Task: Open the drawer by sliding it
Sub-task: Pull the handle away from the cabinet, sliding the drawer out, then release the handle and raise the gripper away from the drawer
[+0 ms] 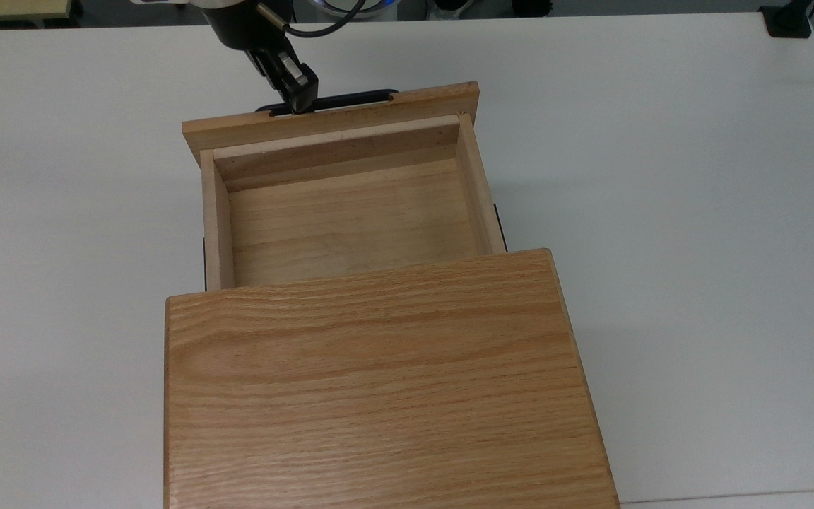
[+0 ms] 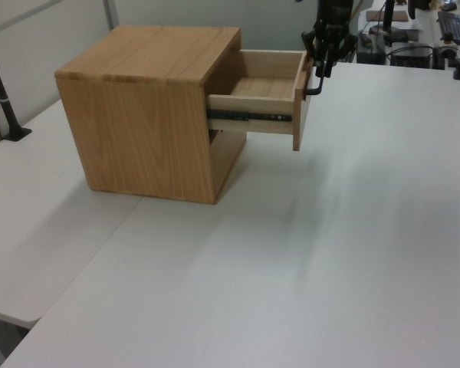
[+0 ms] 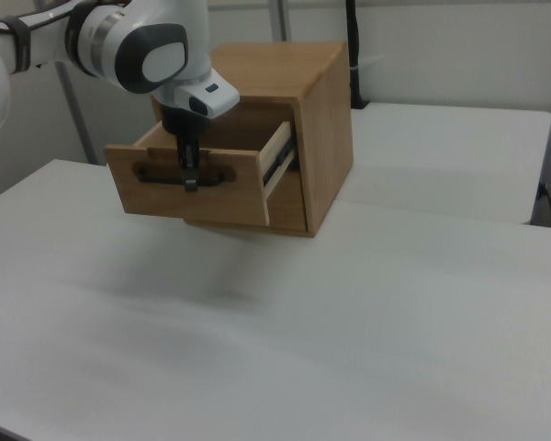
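The drawer (image 1: pixel 350 219) is slid well out of the wooden cabinet (image 1: pixel 379 382), showing a bare pale wood interior. Its wider front panel (image 1: pixel 329 121) carries a long black bar handle (image 1: pixel 354 97). My gripper (image 1: pixel 299 106) reaches down from the top view's upper left and is shut on the handle near the handle's left end. In the left view the drawer (image 2: pixel 253 102) juts out to the right on its black slide rail, and the gripper (image 2: pixel 323 70) holds the handle (image 2: pixel 319 83). In the right view the gripper (image 3: pixel 191 182) crosses the handle (image 3: pixel 156 174) on the front panel (image 3: pixel 230 188).
The cabinet stands on a white table (image 1: pixel 697 212) with open surface on both sides and beyond the drawer front. A black clamp (image 1: pixel 788 21) sits at the top view's far right corner. A black post (image 2: pixel 4 100) stands at the left view's left edge.
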Robot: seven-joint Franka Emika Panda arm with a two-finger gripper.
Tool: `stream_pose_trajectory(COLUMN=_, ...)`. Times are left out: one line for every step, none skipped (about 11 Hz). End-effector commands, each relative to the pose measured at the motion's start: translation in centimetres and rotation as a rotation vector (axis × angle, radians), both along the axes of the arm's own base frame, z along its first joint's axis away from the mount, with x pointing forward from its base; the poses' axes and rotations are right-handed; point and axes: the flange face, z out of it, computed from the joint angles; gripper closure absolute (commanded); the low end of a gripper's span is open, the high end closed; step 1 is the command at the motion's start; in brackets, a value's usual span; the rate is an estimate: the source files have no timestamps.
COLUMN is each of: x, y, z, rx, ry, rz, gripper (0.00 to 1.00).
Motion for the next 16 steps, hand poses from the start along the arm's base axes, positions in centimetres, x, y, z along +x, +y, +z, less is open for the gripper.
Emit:
stream_pose_trajectory(x=-2.6, y=0.6, z=-0.1, rx=-0.007, ry=0.065, rz=0.181, gripper=0.98)
stream_pose_trajectory(x=-2.9, y=0.4, z=0.2, rx=-0.007, ry=0.065, rz=0.178, gripper=0.94)
stream_pose_trajectory(x=-2.8, y=0.3, z=0.3, rx=-0.008, ry=0.062, rz=0.174, gripper=0.63)
stream_pose_trajectory(x=-2.8, y=0.2, z=0.3, rx=-0.008, ry=0.059, rz=0.174, gripper=0.16)
stream_pose_trajectory(x=-2.8, y=-0.2, z=0.6, rx=-0.009, ry=0.055, rz=0.166, gripper=0.00)
stream_pose_trajectory(x=-2.9, y=-0.6, z=0.8, rx=-0.009, ry=0.054, rz=0.156, gripper=0.00)
stream_pose_trajectory(x=-2.9, y=-0.8, z=1.3, rx=-0.017, ry=0.045, rz=0.157, gripper=0.00)
stream_pose_trajectory(x=-3.1, y=-1.3, z=1.9, rx=-0.031, ry=0.036, rz=0.165, gripper=0.00)
stream_pose_trajectory(x=-3.6, y=-1.4, z=2.7, rx=-0.053, ry=0.021, rz=0.203, gripper=0.00)
stream_pose_trajectory(x=-4.3, y=-1.5, z=3.4, rx=-0.052, ry=0.031, rz=0.222, gripper=0.00)
stream_pose_trajectory(x=-4.5, y=-1.5, z=3.9, rx=-0.053, ry=0.026, rz=0.224, gripper=0.00)
stream_pose_trajectory(x=-5.0, y=-1.4, z=4.9, rx=-0.060, ry=0.008, rz=0.227, gripper=0.00)
stream_pose_trajectory(x=-5.2, y=-1.1, z=5.4, rx=-0.071, ry=-0.001, rz=0.256, gripper=0.00)
stream_pose_trajectory(x=-5.8, y=-0.9, z=6.4, rx=-0.097, ry=-0.022, rz=0.316, gripper=0.00)
stream_pose_trajectory(x=-6.0, y=-0.7, z=6.6, rx=-0.115, ry=-0.027, rz=0.373, gripper=0.00)
stream_pose_trajectory(x=-6.5, y=-0.7, z=7.3, rx=-0.127, ry=-0.045, rz=0.406, gripper=0.00)
